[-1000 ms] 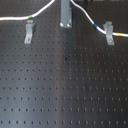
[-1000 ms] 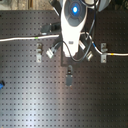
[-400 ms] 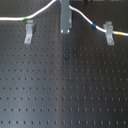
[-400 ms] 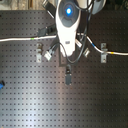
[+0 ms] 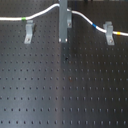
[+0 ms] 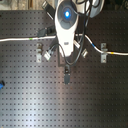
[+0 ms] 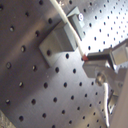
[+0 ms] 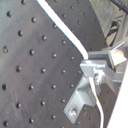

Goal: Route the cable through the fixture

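Black perforated breadboard table [image 5: 60, 95] fills both exterior views, rows of small holes all over. Robot arm [image 6: 66, 25], white body with a blue glowing ring on top, hangs over the board's upper middle in the second exterior view; in the first exterior view only a grey vertical piece of it [image 5: 64, 22] shows, coming down from the top edge.

Cable [image 5: 45, 12], thin white cord, runs across the upper part of the board in both exterior views. From the first exterior view's left it lies flat, carries a green band [image 5: 26, 19], rises in an arc toward the grey piece, then drops toward the first exterior view's right with a blue band [image 5: 93, 23] and a yellow band [image 5: 120, 33] near the edge.

Three small grey metal clips on the board: left clip [image 5: 29, 32] just beside the green band, right clip [image 5: 108, 32] between blue and yellow bands with the cable passing at its top, and a clip by the gripper (seen best up close) [image 7: 60, 40].

Gripper [image 7: 92, 62]: in the first wrist view the cable runs past that clip's top and meets a grey fingertip [image 7: 100, 57] with a red spot; the second wrist view shows the cord [image 8: 65, 32] ending at the grey finger block [image 8: 92, 67]. Fingers look clamped onto the cable
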Motion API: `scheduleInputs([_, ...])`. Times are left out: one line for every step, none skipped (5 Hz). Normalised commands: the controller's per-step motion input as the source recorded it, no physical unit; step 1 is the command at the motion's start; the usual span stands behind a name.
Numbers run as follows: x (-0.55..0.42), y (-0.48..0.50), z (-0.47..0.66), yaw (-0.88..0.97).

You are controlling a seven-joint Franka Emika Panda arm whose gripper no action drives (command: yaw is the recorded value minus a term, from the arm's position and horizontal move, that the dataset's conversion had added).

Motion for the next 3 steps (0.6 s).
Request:
scheduleInputs([-0.246,0.050,0.60,0.00])
scheduleInputs([-0.087,0.057,0.25,0.00])
scheduleInputs([0.002,0.031,0.12,0.00])
